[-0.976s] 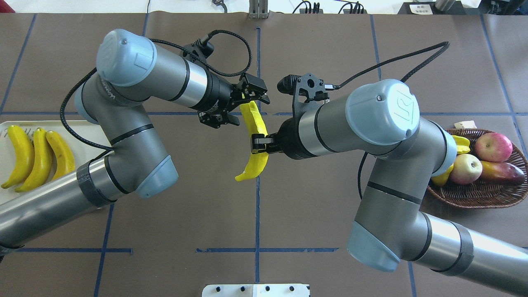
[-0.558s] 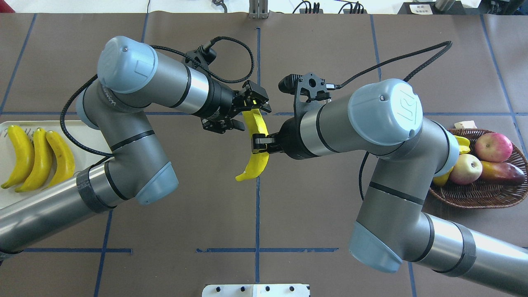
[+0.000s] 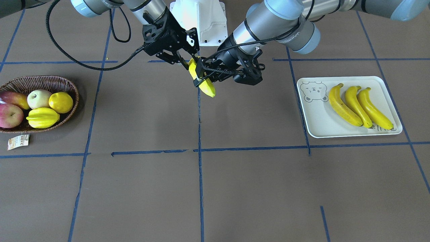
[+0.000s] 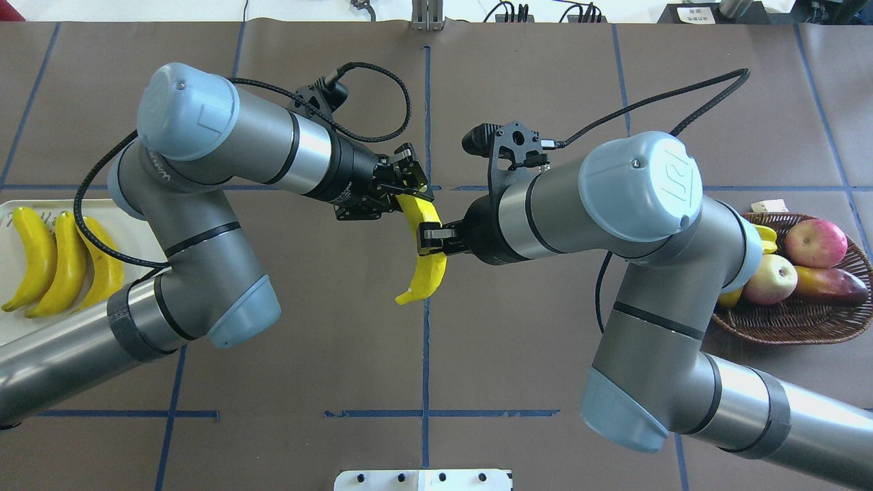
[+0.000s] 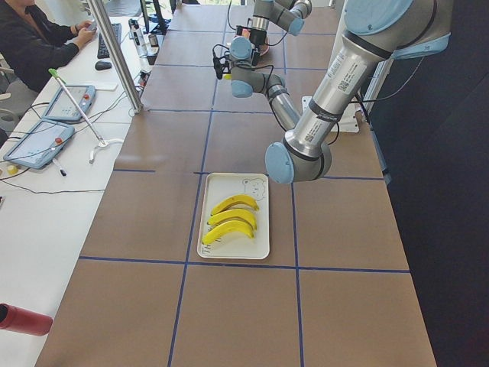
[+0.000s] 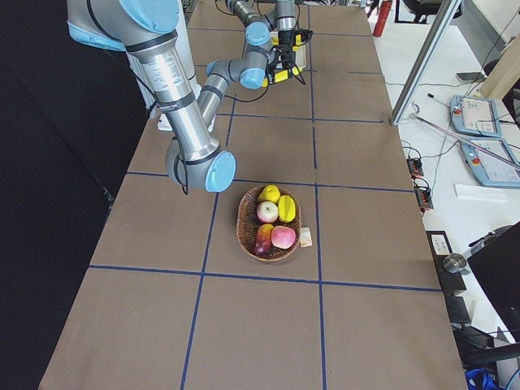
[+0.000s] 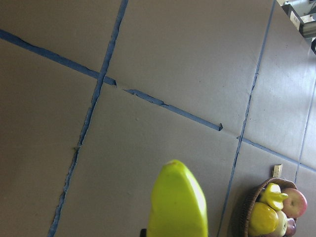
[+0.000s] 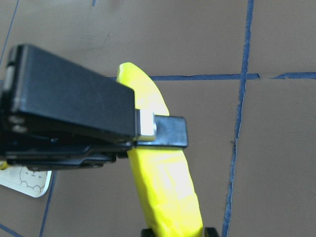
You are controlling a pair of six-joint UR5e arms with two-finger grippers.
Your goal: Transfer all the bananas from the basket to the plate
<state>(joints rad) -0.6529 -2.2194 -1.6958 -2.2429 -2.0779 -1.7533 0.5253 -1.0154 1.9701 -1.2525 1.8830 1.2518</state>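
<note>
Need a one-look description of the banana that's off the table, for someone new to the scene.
Go to the middle of the table, above the long blue tape line. The banana hangs in the air there, the right gripper shut on its middle, the left gripper at its far end. The other three bananas lie on the plate; this one touches no surface.

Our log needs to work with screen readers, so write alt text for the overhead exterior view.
The left gripper and right gripper meet over the table's middle, both clamped on one yellow banana. Three bananas lie on the plate at the left edge; a basket of other fruit sits at the right.
</note>
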